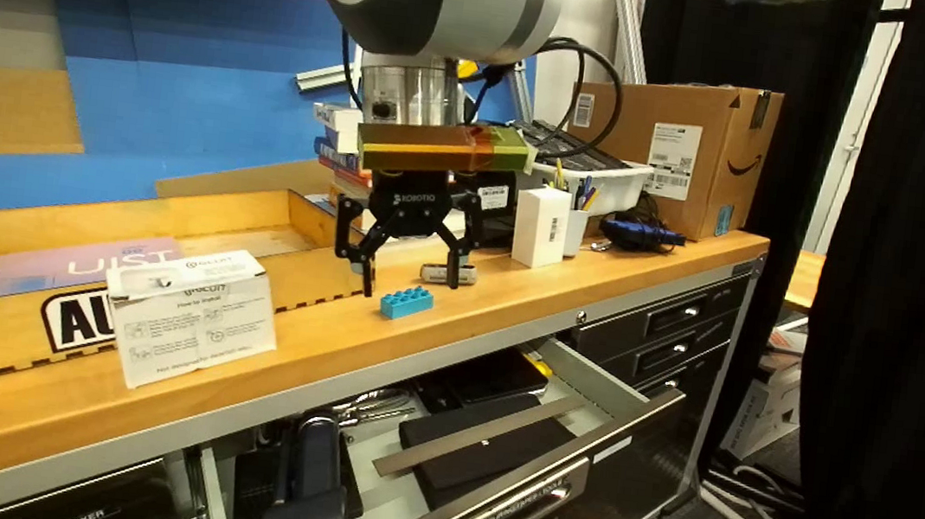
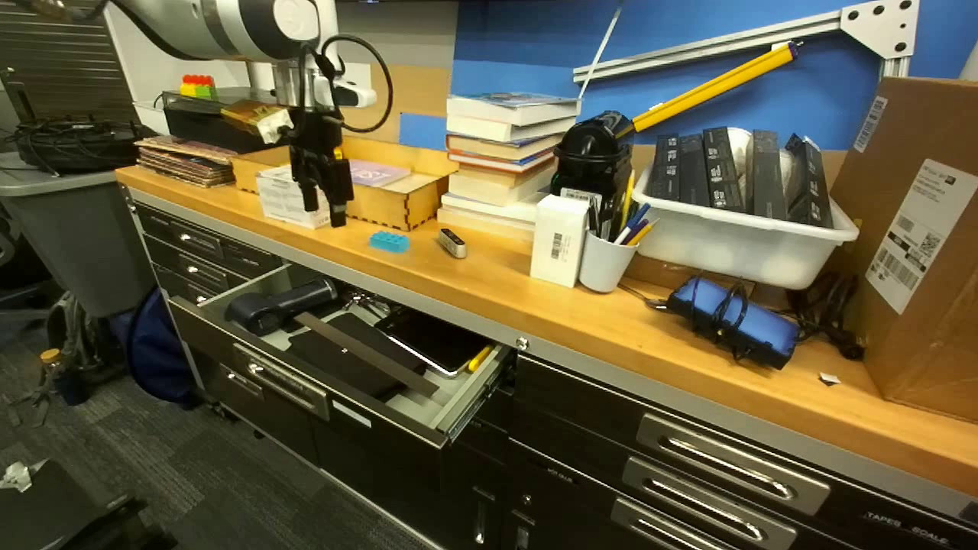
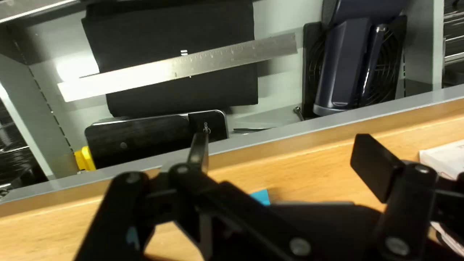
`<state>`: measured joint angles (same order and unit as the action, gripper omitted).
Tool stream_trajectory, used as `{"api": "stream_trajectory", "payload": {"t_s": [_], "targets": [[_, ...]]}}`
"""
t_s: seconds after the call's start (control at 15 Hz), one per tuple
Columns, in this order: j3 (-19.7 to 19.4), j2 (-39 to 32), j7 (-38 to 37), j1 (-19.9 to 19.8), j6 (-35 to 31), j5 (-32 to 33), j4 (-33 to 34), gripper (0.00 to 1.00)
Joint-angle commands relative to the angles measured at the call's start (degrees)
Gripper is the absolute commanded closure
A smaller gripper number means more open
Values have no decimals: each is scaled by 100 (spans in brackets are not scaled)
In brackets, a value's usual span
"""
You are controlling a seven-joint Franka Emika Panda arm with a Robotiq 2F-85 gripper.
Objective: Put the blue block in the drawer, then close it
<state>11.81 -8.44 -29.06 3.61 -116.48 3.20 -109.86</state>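
Observation:
The blue block (image 1: 406, 303) (image 2: 390, 242) is light cyan and studded. It lies on the wooden worktop behind the open drawer, in both exterior views. In the wrist view only a corner of the block (image 3: 261, 197) shows; a gripper linkage hides the rest. The drawer (image 1: 651, 438) (image 2: 412, 435) is pulled out, with a dark front and bar handle; its pale grey interior (image 3: 279, 36) fills the top of the wrist view. My gripper (image 1: 411, 281) (image 2: 324, 212) points down above the worktop. Its fingers (image 3: 286, 159) are wide apart with nothing between them, not touching the block.
A small grey item (image 1: 448, 273) lies near the block. A white printed box (image 1: 195, 316) stands by a wooden tray (image 1: 314, 221). A white box (image 2: 560, 241) stands beside a pen cup (image 2: 606, 263). The drawer holds a ruler (image 3: 235, 54), a black case (image 3: 163, 36) and a dark tool (image 3: 344, 65).

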Motion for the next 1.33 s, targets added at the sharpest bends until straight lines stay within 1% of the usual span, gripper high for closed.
{"api": "stream_trajectory", "payload": {"t_s": [0.0,0.13,0.33,0.47,0.53,0.73,0.93,1.27], "targets": [[-327,-581,-168,323,-286,143,684,0],[-482,-714,-336,433,-769,207,729,0],[-725,-928,-700,601,-1308,406,780,0],[-886,-1031,-976,699,-1570,635,770,0],[-994,-1074,-1146,775,-1696,873,761,0],[-1208,-1157,-1482,859,-1758,1233,783,0],[-1312,-1222,-1706,872,-1713,1395,800,0],[-1297,-1307,-1701,871,-1497,1281,744,0]]}}
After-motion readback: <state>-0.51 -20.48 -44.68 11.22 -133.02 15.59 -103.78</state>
